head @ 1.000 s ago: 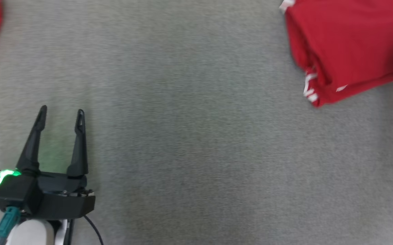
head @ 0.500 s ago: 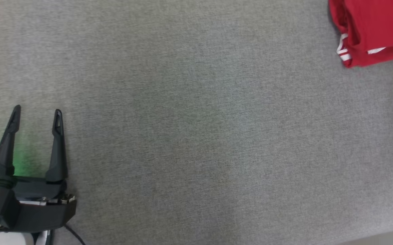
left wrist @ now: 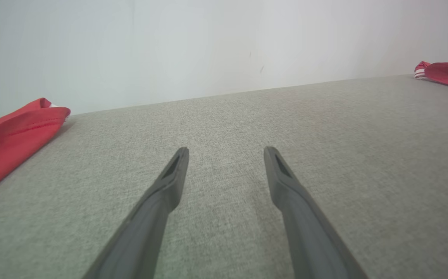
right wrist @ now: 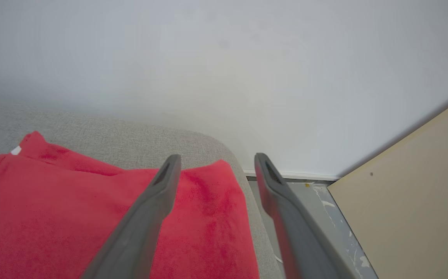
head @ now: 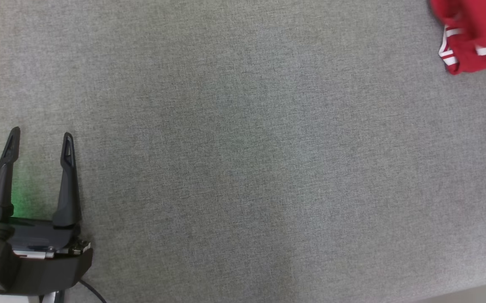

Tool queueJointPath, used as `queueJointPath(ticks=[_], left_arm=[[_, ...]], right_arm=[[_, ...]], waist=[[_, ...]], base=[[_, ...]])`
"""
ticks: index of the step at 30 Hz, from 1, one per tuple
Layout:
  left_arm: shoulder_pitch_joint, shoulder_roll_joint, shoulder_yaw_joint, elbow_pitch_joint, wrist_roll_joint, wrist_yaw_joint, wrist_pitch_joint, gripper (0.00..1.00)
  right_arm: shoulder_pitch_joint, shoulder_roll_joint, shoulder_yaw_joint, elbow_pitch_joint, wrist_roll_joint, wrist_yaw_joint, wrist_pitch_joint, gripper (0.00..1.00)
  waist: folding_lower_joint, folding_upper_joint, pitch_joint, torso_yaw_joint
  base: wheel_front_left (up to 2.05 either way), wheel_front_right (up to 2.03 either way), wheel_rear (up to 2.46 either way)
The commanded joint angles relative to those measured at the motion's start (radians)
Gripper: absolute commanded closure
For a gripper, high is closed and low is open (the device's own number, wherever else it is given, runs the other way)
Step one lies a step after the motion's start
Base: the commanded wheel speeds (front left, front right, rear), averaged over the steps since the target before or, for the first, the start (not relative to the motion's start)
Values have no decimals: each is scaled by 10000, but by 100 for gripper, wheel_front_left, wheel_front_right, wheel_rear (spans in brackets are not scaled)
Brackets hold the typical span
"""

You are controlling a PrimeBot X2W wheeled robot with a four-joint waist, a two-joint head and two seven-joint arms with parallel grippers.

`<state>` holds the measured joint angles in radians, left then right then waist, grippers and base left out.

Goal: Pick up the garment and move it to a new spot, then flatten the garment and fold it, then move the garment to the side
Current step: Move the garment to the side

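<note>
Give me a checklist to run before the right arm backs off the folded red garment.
1. The right claw is open, with no cloth between its fingers: ok.
2. The left claw is open and empty: ok.
3. The folded garment lies at the side of the grey surface: ok.
4. The folded garment lies fully on the surface, back from its rounded edge: cannot tell.
5. The fold is tidy all round: cannot tell.
6. The second red garment lies apart from the left claw: ok.
</note>
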<state>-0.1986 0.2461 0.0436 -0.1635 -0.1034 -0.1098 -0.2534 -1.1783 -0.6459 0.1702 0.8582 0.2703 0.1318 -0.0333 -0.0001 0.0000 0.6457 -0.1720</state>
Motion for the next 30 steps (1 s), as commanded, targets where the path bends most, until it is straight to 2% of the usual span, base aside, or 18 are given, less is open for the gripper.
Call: queueJointPath(ticks=[1, 7, 13, 20, 30], left_arm=[[113, 15, -17, 169, -40, 39, 28, 0], [209, -242, -46, 596, -276, 123, -41, 0], [525, -532, 98, 1133, -440, 261, -112, 0], [1183, -807, 416, 1330, -511, 339, -118, 0], [1794, -1210, 430, 1567, -390, 299, -120, 0]], right_arm=[[-114, 30, -29, 75, -89, -20, -194, 0], [-103, 312, 69, 141, -54, -20, -988, 0], [557, 1103, 142, -471, 285, -20, -1825, 0], [2019, 1987, 4, -1352, 302, -20, -2158, 0], [4448, 2847, -320, -2561, 389, -20, -2134, 0]], waist=[[1, 0, 5, 33], [1, 0, -476, 202], [1, 0, -1715, 502], [1, 0, -3116, 711], [1, 0, -4394, 1036]], base=[[0, 0, 0], [0, 0, 0], [0, 0, 0], [0, 0, 0], [0, 0, 0]])
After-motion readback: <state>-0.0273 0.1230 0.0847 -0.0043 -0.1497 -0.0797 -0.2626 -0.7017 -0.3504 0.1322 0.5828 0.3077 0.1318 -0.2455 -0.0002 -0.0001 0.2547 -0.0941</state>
